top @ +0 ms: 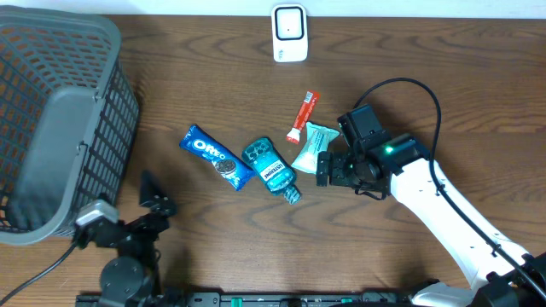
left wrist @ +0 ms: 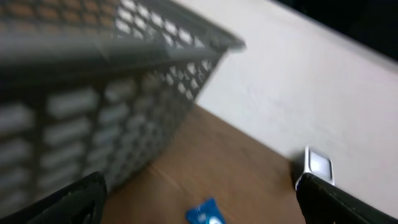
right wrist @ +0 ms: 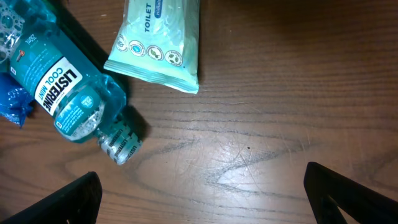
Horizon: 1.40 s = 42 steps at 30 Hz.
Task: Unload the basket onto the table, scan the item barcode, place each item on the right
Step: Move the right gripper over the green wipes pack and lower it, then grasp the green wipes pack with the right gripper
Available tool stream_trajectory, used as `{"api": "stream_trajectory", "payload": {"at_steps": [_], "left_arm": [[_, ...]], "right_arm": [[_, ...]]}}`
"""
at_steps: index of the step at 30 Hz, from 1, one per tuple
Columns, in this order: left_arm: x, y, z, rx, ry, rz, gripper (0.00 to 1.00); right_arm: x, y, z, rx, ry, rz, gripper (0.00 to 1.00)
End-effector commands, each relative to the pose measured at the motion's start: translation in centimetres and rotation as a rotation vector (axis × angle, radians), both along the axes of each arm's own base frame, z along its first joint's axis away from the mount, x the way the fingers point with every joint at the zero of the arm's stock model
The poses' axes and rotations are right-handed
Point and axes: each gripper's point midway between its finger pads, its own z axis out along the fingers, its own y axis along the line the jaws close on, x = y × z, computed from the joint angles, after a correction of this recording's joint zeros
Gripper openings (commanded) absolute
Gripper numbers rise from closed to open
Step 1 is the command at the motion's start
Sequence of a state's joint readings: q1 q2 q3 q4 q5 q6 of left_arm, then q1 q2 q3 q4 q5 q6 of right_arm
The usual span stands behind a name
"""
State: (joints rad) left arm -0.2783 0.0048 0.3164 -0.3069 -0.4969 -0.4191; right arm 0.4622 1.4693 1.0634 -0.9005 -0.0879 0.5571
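Your left claw (top: 156,198): wide open, with nothing in it. It hangs high over the near left of the table (top: 213,94), close to the basket.
Your right claw (top: 323,168): wide open too, with nothing in it. It hangs just right of the wipes pack. It does not touch the pack.
Wipes pack (top: 312,145): pale green, with the word TOILET on it. It lies flat near the middle of the table, between the bottle and your right claw.
Listerine bottle (top: 270,167): blue-green and lying on its side, just left of the wipes pack. Its cap points to the near edge.
Oreo pack (top: 217,158): blue and lying flat, right beside the bottle on its left.
Red stick packet (top: 301,116): thin and flat, just behind the wipes pack.
Scanner (top: 290,33): white, at the far edge of the table, well apart from the other things.
Basket (top: 119,111): grey, full of holes, at the far left.
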Motion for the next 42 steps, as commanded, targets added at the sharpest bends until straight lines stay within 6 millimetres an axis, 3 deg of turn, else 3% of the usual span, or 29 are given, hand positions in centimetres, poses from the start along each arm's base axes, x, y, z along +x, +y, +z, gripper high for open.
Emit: {"api": "stream_trajectory", "payload": {"at_steps": [1,5,9,16,29,42], "left_arm": [[1.1,-1.4,-2.3,-0.003,0.027,-0.068,0.98],[1.9,-1.6,-3.7,-0.007,0.012,-0.071,0.98],[2.9,-3.6,-4.9,0.052,0.001,-0.178,0.98],[3.4,-5.0,-8.6,0.084,0.07,-0.26,0.97],[3.5,-5.3,-9.2,0.126,0.101,-0.276,0.98],[3.5,-4.6,-8.9,0.123,0.09,-0.247,0.98]], "right_arm": [[0.3,0.2,0.5,-0.013,-0.027,0.028,0.99],[0.3,0.2,0.5,-0.014,-0.028,0.027,0.99],[0.5,-0.1,0.5,-0.029,-0.035,0.022,0.99],[0.5,0.0,0.5,-0.03,-0.036,0.025,0.99],[0.6,-0.4,0.5,-0.048,-0.044,0.014,0.99],[0.6,-0.4,0.5,-0.018,-0.017,-0.121,0.99]]}}
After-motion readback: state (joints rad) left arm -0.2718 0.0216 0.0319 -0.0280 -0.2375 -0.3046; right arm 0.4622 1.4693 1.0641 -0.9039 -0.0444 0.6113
